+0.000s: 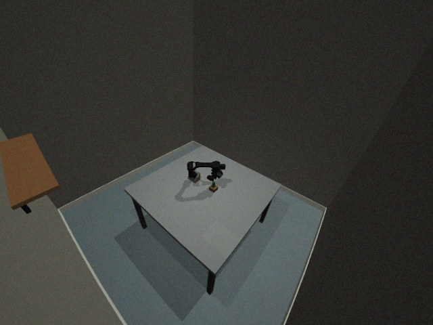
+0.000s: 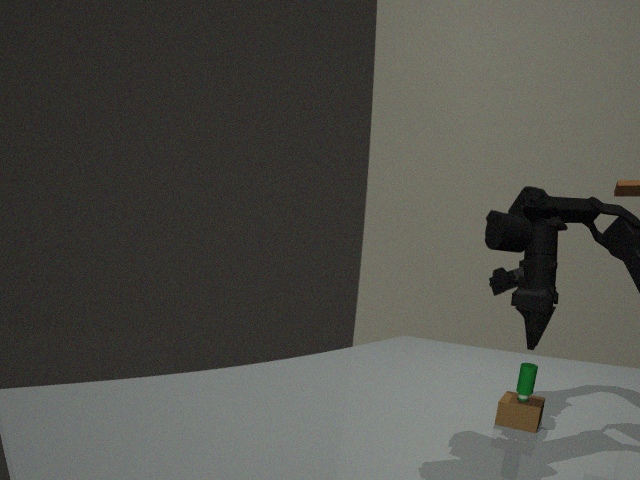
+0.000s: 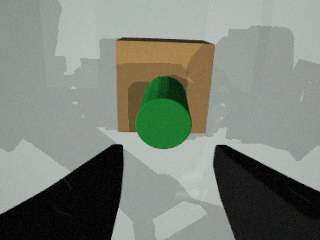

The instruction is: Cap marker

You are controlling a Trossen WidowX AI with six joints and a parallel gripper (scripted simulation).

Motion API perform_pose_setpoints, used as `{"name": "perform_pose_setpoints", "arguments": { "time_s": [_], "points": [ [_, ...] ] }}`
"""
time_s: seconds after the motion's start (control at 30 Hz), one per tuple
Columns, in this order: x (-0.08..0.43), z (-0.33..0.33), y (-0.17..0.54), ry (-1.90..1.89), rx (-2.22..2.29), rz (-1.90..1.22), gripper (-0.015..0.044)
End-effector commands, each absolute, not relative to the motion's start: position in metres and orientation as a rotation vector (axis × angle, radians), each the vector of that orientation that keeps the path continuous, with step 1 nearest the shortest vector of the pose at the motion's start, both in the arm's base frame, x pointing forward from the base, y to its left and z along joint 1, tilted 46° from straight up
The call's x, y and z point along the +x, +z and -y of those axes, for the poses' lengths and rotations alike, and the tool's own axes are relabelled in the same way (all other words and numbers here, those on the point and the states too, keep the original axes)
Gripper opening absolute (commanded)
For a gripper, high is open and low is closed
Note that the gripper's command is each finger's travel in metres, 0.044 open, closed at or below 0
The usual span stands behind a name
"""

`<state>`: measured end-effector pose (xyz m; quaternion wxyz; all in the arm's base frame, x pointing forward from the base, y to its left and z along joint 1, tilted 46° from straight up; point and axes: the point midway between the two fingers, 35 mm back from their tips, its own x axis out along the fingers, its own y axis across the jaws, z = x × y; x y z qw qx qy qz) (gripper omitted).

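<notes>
The green cap (image 1: 213,183) (image 2: 527,379) (image 3: 163,124) sits upright over the top of the marker. A short pale part of the marker (image 2: 523,397) shows between the cap and the brown holder block (image 1: 213,188) (image 2: 518,415) (image 3: 135,52). Whether the cap is fully clicked on cannot be told. My gripper (image 2: 531,347) (image 3: 169,154) points down above the cap, with a visible gap beneath its fingertips. Its fingers stand apart with nothing between them. In the wrist view the cap appears just beyond the fingertips.
The block stands on the grey table (image 1: 210,223) (image 2: 206,423). The arm's base (image 1: 194,177) is near the middle of the table, and the arm's shadows fall around the block. A separate orange-brown tabletop (image 1: 28,169) is far off to the left in the top view.
</notes>
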<state>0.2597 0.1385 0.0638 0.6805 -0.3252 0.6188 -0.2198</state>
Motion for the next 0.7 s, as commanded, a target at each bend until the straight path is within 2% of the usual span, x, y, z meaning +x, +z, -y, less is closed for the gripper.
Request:
{"name": "perform_pose_setpoints", "arguments": {
  "time_s": [0.0, 0.1, 0.67],
  "points": [
    [0.2598, -0.1388, 0.0631, -0.496, -0.723, -1.386, 0.0072],
    [0.2598, -0.1388, 0.0631, -0.496, -0.723, -1.386, 0.0000],
    [0.2608, -0.1343, 0.0586, -0.496, -0.723, -1.385, 0.0000]
  ]
}}
